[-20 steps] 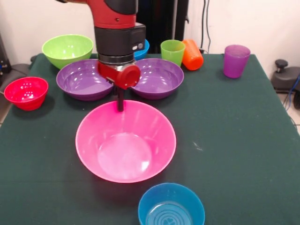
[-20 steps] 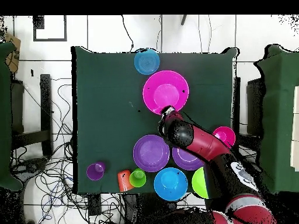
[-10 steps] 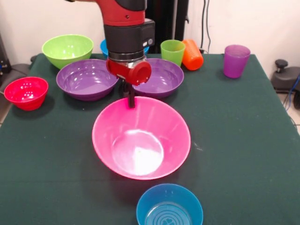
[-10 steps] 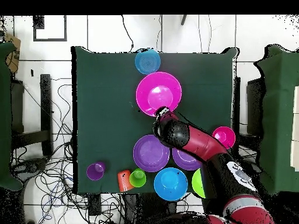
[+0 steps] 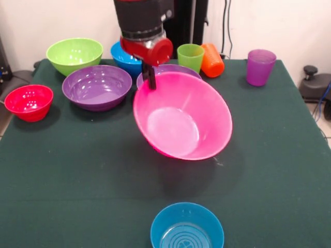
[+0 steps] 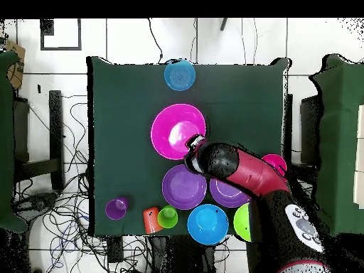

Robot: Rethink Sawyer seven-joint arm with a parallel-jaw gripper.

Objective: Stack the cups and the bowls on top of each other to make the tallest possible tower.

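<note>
Going left to right in the front view, we saw the red bowl at the left edge of the green surface, then the lime green bowl at the back and a purple bowl just in front of it. Next came a blue bowl at the back and the hand, closed on the far rim of the pink bowl, which hung tilted with its opening toward the camera, in front of the second purple bowl. Another blue bowl sat at the near edge. Further right stood the green cup, the orange cup leaning against it, and the purple cup apart.
</note>
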